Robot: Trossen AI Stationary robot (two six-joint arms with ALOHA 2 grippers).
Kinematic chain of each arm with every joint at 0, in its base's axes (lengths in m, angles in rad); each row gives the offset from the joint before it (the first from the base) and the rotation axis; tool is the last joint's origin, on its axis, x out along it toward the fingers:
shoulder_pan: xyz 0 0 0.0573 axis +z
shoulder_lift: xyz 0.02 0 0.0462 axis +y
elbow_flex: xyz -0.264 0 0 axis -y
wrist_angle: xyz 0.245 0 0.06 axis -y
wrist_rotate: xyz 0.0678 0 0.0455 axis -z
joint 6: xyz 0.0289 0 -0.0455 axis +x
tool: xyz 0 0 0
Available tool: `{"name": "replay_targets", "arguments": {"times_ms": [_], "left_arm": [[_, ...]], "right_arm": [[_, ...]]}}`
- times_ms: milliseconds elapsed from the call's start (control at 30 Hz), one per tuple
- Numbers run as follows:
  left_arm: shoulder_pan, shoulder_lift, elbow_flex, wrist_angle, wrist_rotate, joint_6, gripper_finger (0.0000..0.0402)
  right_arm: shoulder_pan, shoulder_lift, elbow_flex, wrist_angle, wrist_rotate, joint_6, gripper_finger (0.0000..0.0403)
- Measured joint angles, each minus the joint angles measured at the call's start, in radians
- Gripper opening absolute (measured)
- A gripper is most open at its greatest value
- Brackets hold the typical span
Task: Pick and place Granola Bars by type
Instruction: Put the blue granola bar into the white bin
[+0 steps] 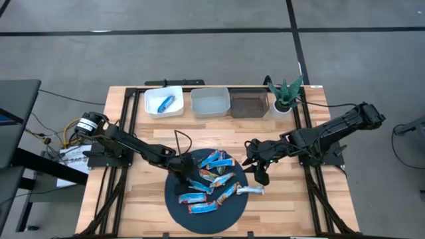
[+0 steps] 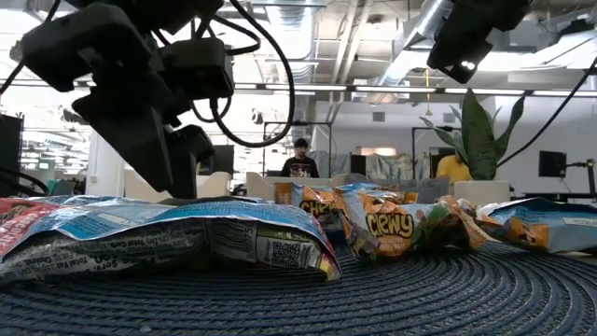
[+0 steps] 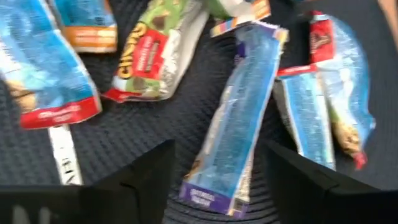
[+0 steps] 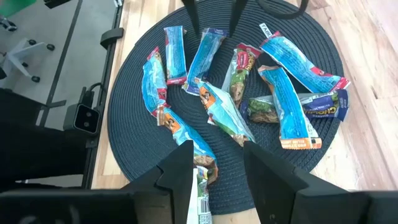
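Bins (image 1: pixel 210 103) and plant (image 1: pixel 285 93) behind bars (image 1: pixel 211 178); nothing apparently blocking.

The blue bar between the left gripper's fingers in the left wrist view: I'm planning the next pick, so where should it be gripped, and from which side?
Probably across the middle of the blue bar, coming straight down. It lies flat on the dark mat, its long sides free. The left gripper is open and straddles its near end.
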Motion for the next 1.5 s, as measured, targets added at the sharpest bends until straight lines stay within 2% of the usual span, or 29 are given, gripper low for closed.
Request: {"name": "replay_targets", "arguments": {"times_ms": [133, 367, 567, 967, 1133, 1333, 1500], "left_arm": [[-0.028, 0.045, 0.002, 0.086, 0.058, 0.041, 0.0248], [-0.037, 0.150, 0.092, 0.022, -0.013, 0.055, 0.0233], [-0.020, 0.176, 0.167, -0.070, -0.063, 0.067, 0.0191], [-0.018, 0.176, 0.208, -0.119, -0.035, 0.021, 0.0057], [-0.018, 0.176, 0.208, -0.116, -0.026, -0.014, 0.0014], [-0.017, 0.166, 0.208, -0.122, -0.041, -0.121, 0.0005], [-0.003, 0.087, 0.208, -0.140, -0.182, -0.276, 0.0005]], "right_arm": [[0.000, 0.000, 0.000, -0.001, 0.000, 0.000, 0.0131], [0.000, 0.000, 0.000, -0.007, 0.000, 0.000, 0.0131], [0.000, 0.000, 0.000, -0.007, 0.000, 0.000, 0.0131], [0.000, 0.000, 0.000, -0.007, 0.001, 0.000, 0.0131], [0.000, 0.000, 0.000, -0.007, 0.001, 0.000, 0.0131], [0.000, 0.000, 0.000, -0.007, 0.001, 0.000, 0.0131], [0.000, 0.000, 0.000, -0.007, 0.001, 0.000, 0.0131]]}}
